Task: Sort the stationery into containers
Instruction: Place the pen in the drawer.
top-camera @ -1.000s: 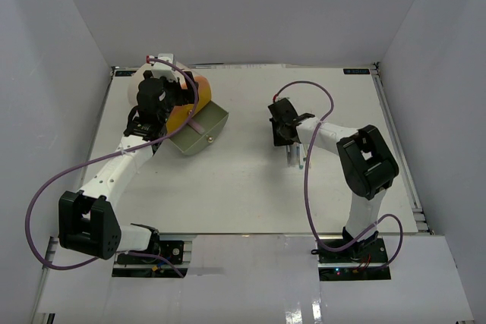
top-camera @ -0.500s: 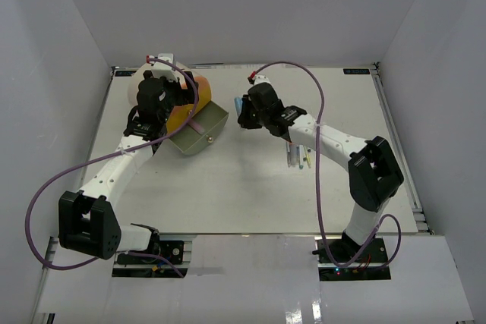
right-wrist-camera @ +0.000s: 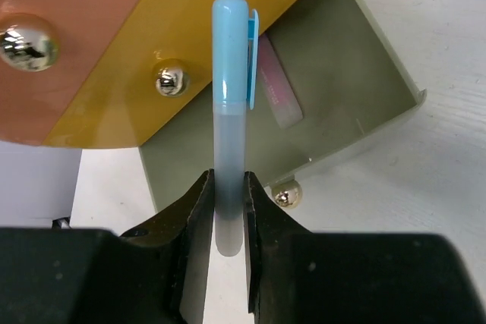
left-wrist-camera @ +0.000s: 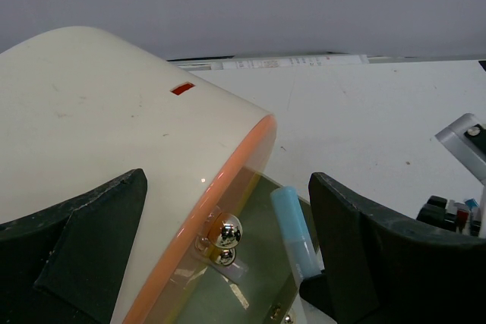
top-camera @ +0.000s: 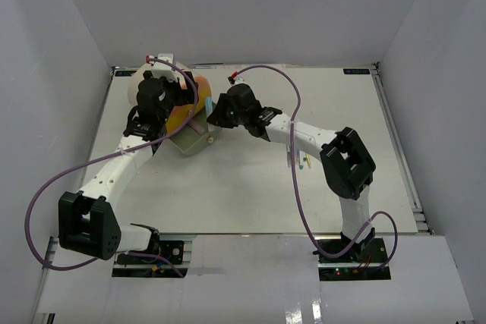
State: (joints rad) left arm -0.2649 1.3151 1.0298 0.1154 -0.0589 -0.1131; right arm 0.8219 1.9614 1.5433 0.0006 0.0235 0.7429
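Observation:
The cream cylindrical organizer [top-camera: 173, 89] stands at the back left, with its olive drawer [top-camera: 191, 142] pulled open. My right gripper [top-camera: 212, 114] is shut on a pastel blue pen [right-wrist-camera: 230, 89] and holds it over the open drawer [right-wrist-camera: 334, 96]. A pink pen [right-wrist-camera: 278, 90] lies inside that drawer. My left gripper [top-camera: 161, 104] is open, its fingers [left-wrist-camera: 83, 256] wide apart on either side of the organizer's orange-rimmed front edge [left-wrist-camera: 228, 165]. The blue pen also shows in the left wrist view [left-wrist-camera: 295, 231]. A few more pens [top-camera: 301, 158] lie on the table.
Brass knobs sit on the orange band [right-wrist-camera: 26, 42], the yellow band [right-wrist-camera: 171, 77] and the drawer front [right-wrist-camera: 287, 196]. White walls enclose the table on three sides. The right arm [top-camera: 304, 136] stretches across the table's middle.
My right gripper has swung left from the pens on the table to the open drawer, carrying the blue pen. The left arm has not moved.

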